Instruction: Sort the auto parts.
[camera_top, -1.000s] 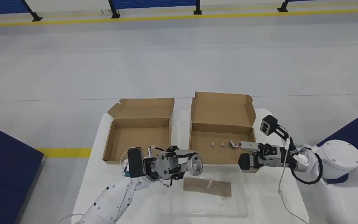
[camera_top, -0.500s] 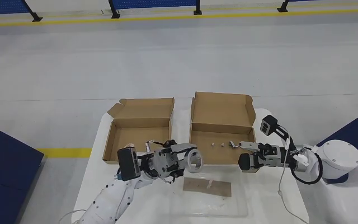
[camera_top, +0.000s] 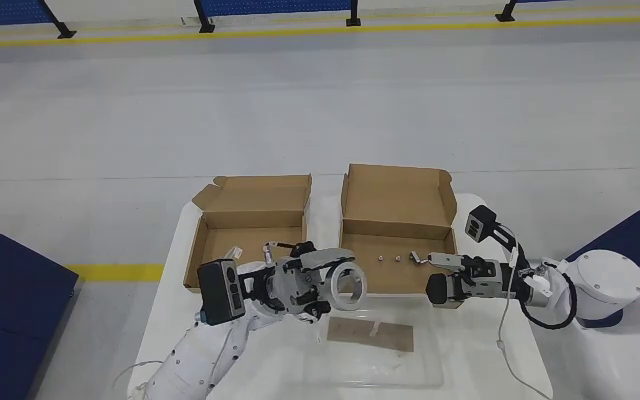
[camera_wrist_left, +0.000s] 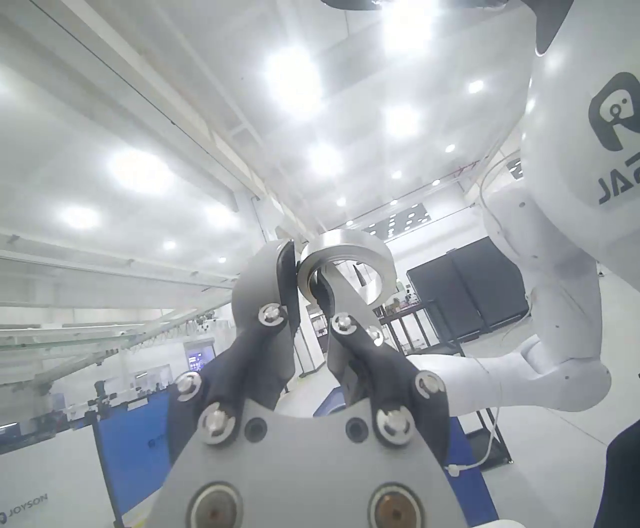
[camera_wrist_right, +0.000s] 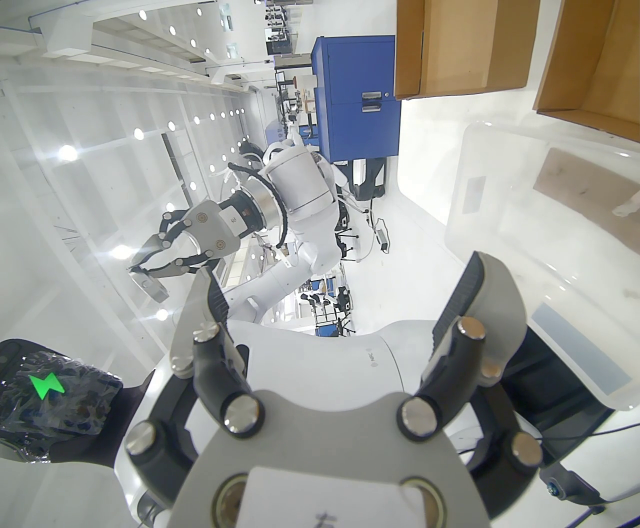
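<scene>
Silvery metal ring is held in the left gripper, which pinches one side of the ring's wall: one finger presses the outside and the other reaches through the bore. In the top view the ring sits at 3 o'clock from that gripper's body, at the very tips of the fingers, and overlaps the near left corner of the right cardboard box. It is clear of the white table. Its bore faces up toward the top camera, so it reads there as a nearly full circle with its flat faces clearly tilted. It is round, with no long axis, and the gripped side of its wall is at about 12 o'clock. The left cardboard box stands open at 10 o'clock from the ring, and a clear plastic tray with a brown cardboard sheet in it lies at about 5 o'clock. The right gripper hangs with its fingers spread wide and nothing between them, over the near right part of the right cardboard box, at 3 o'clock from the ring and well apart from it. Three small parts lie in a row in that box, between the ring and this gripper.
</scene>
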